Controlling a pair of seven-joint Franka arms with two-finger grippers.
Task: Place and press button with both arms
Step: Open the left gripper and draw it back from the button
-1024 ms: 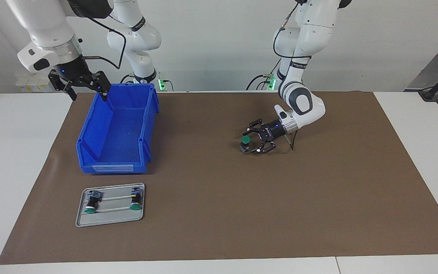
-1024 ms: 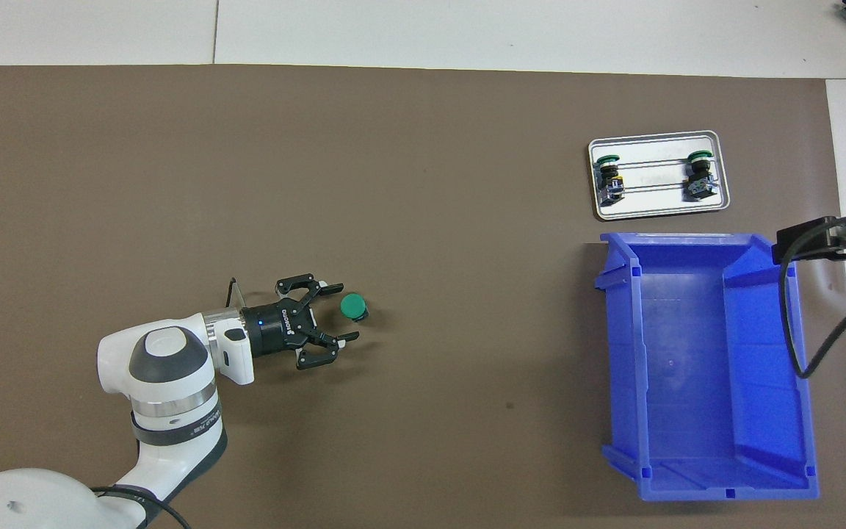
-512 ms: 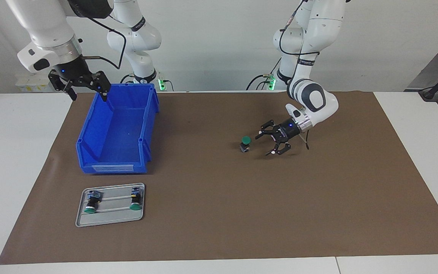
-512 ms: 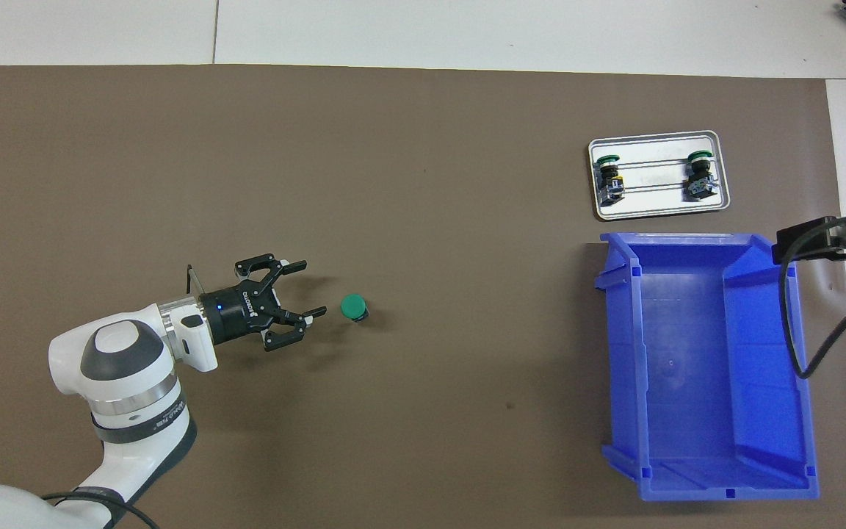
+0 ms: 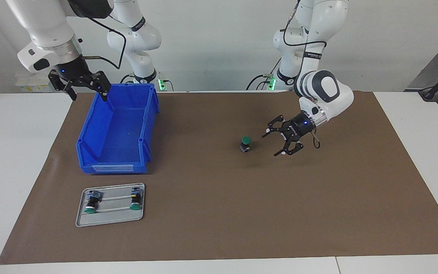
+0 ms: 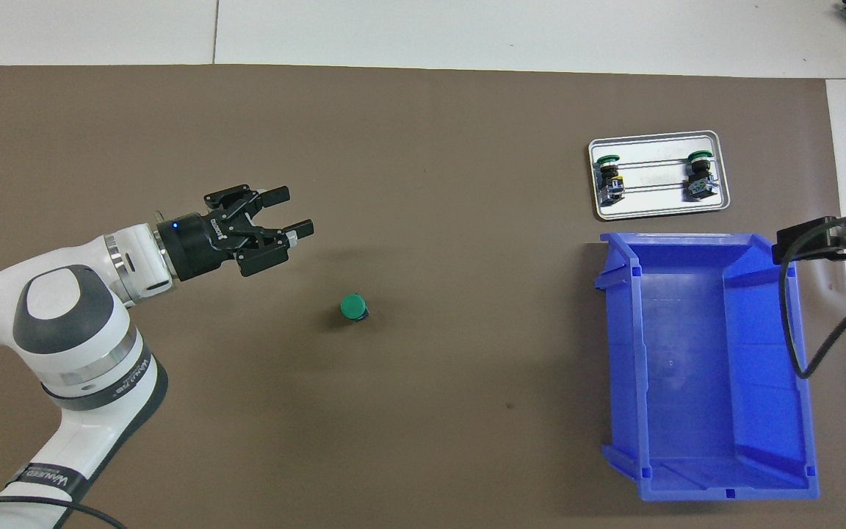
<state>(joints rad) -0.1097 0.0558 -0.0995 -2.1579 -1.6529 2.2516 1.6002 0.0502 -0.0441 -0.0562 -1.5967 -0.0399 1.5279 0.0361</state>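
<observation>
Button [image 5: 245, 144] standing upright on brown mat [image 5: 219, 213], green cap up, black body under it, toward left arm's end, touching nothing. White table [image 5: 17, 160] showing round mat, pale wall above. You're seeing left gripper [image 5: 273, 142] hanging high over mat, well away from button, fingers spread wide, gripping nothing. Right gripper [image 5: 88, 93] waiting over blue bin [image 5: 116, 131] rim, fingers apart, empty. Two more buttons lying in grey tray [image 5: 109, 220].
</observation>
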